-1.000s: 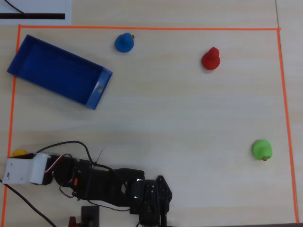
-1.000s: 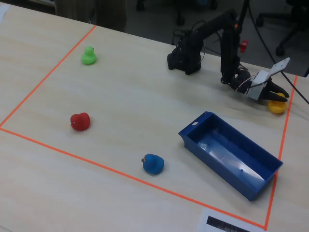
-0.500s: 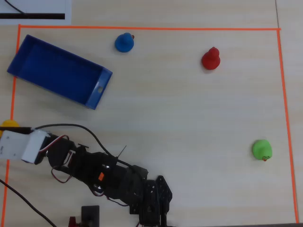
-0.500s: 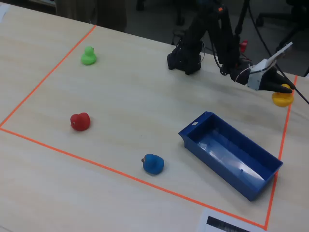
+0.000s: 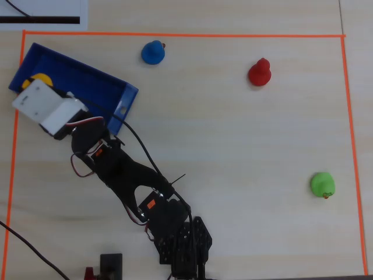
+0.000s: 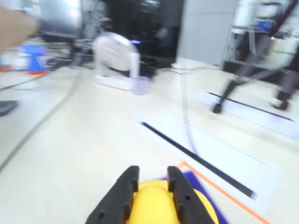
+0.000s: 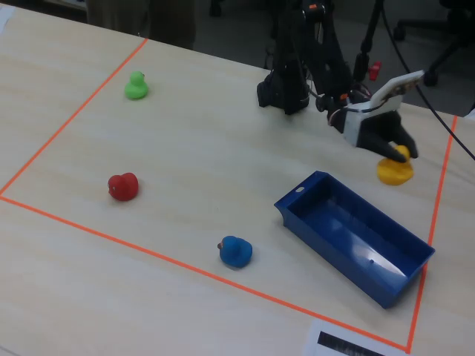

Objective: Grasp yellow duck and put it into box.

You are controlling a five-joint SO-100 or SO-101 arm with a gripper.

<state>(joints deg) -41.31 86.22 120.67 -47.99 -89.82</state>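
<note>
The yellow duck (image 6: 154,205) sits between my gripper's (image 6: 150,175) two black fingers, which are shut on its sides. In the overhead view the duck (image 5: 41,78) shows over the left end of the blue box (image 5: 87,81), mostly hidden under the white wrist block (image 5: 49,105). In the fixed view the gripper (image 7: 397,152) holds the duck (image 7: 394,170) just past the far long wall of the box (image 7: 349,230). It is well above the table. A corner of the box (image 6: 205,200) shows under the duck in the wrist view.
A blue duck (image 5: 152,52), a red duck (image 5: 259,72) and a green duck (image 5: 322,184) stand apart on the table inside an orange tape border (image 5: 175,35). The arm's base (image 5: 180,245) is at the bottom edge, with cables trailing.
</note>
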